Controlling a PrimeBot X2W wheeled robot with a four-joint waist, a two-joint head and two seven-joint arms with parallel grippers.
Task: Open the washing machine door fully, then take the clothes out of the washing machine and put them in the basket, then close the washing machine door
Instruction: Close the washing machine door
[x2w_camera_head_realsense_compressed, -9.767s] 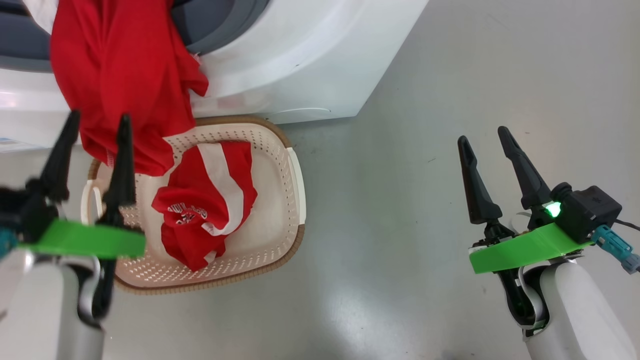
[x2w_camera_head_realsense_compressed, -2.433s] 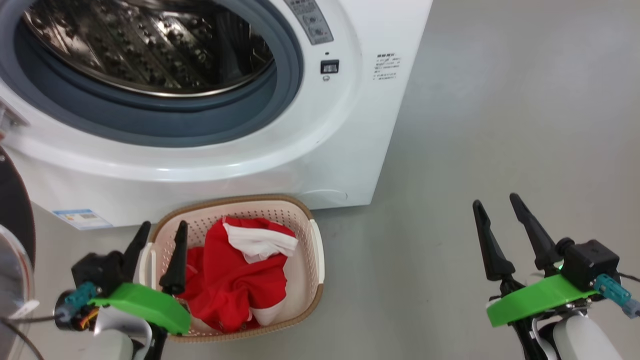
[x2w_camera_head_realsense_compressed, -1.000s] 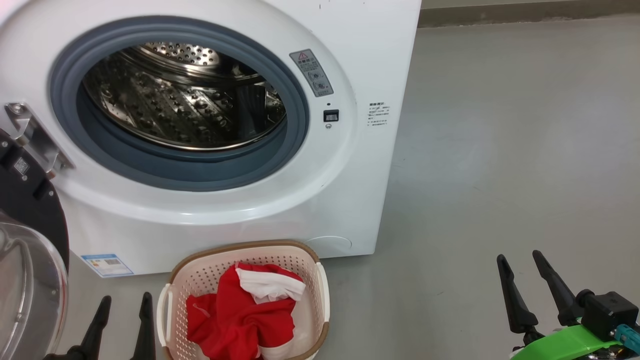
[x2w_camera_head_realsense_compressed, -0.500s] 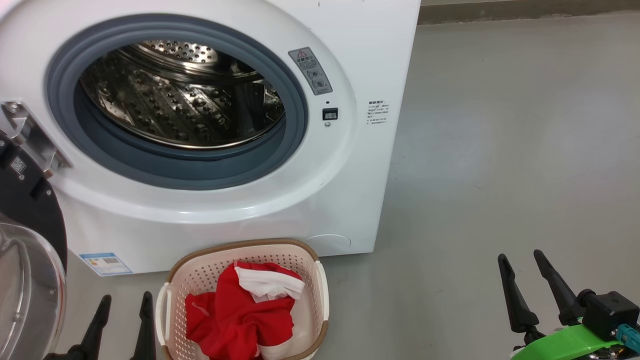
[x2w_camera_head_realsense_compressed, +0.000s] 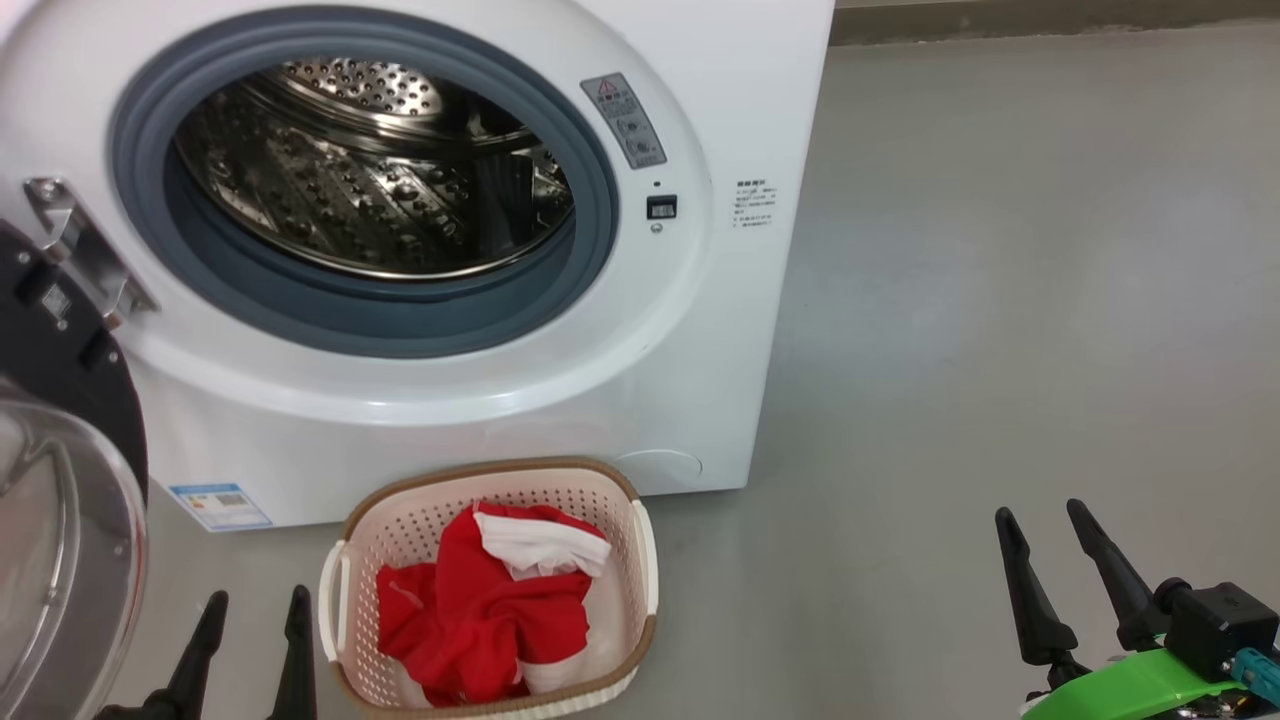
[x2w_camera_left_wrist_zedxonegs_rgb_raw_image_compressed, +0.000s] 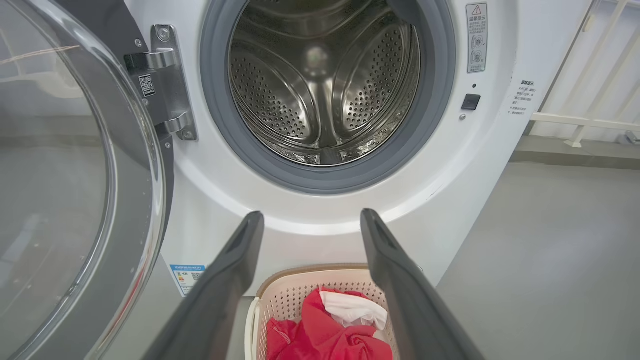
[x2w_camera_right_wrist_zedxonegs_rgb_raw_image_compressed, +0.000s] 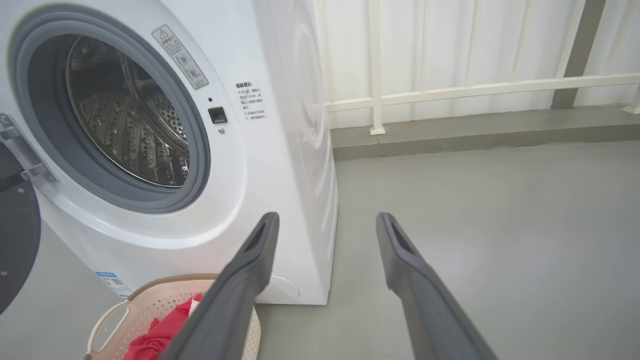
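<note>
Seeing the clothes (x2w_camera_head_realsense_compressed: 480, 620) in the basket (x2w_camera_head_realsense_compressed: 490, 470), we judge the washing machine door (x2w_camera_head_realsense_compressed: 70, 380) needs pushing shut; left gripper (x2w_camera_head_realsense_compressed: 257, 600), right gripper (x2w_camera_head_realsense_compressed: 1040, 512) gape empty.

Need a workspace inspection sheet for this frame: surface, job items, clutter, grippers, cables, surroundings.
surface: grey floor, smooth.
job's things: door swung open to the left; no garment seen in the drum of the washer; red clothes in basket, in front of washer.
clutter: nothing seen.
grippers: left gripper open, holding nothing, beside basket; right gripper open, holding nothing, over floor.
cables: teal plug at right wrist.
surroundings: white railing beyond washer.
</note>
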